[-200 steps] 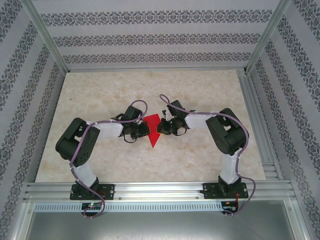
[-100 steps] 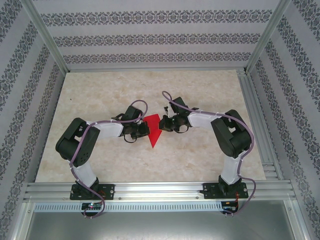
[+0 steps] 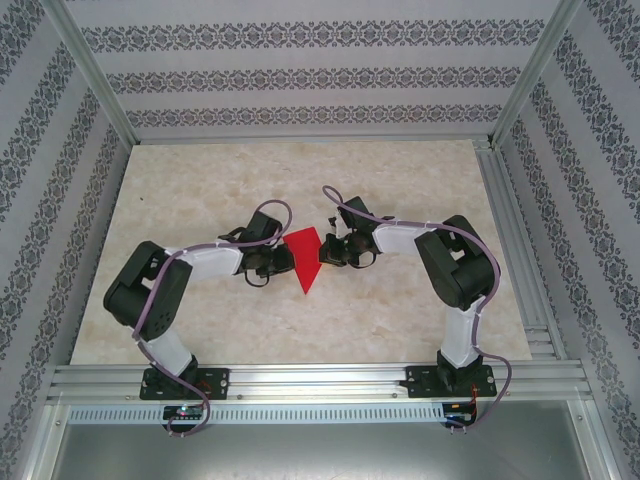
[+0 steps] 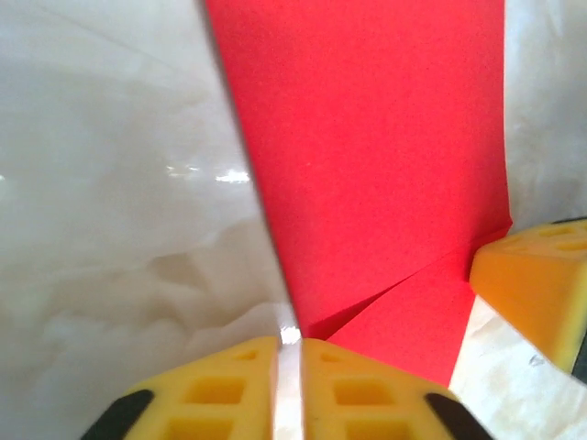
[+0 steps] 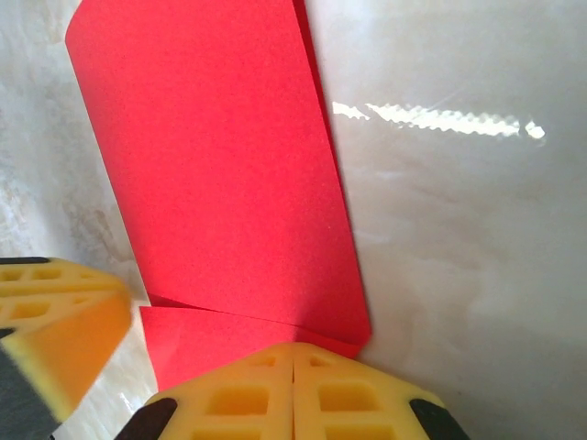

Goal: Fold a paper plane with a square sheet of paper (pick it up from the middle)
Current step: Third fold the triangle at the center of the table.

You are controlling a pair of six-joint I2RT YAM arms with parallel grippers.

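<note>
- The left jaws (image 4: 289,346) stood almost together, with a thin slit between the yellow pads. The red paper's edge lay right at their mouth, and I could not tell whether they pinched it.
- The right jaws (image 5: 293,350) were pressed together with their tips against the paper's near edge. Whether any paper sat between the pads could not be made out.
- The paper plane (image 3: 305,258) lay flat near the middle of the worktop (image 3: 200,190), between the two sets of jaws. Its point faced 6 o'clock and its wide end 12 o'clock.
- The left jaws were at its 9 o'clock side and the right jaws at its 3 o'clock side.
- Progress, as I judged it: the sheet was already a narrow dart, with one panel folded over another. The wings probably needed creasing yet, and the lift from the middle had not been done.
- Both arms were bent, the elbows out toward 9 and 3 o'clock. The forearms reached inward, and the wrists sat low over the worktop, facing each other.
</note>
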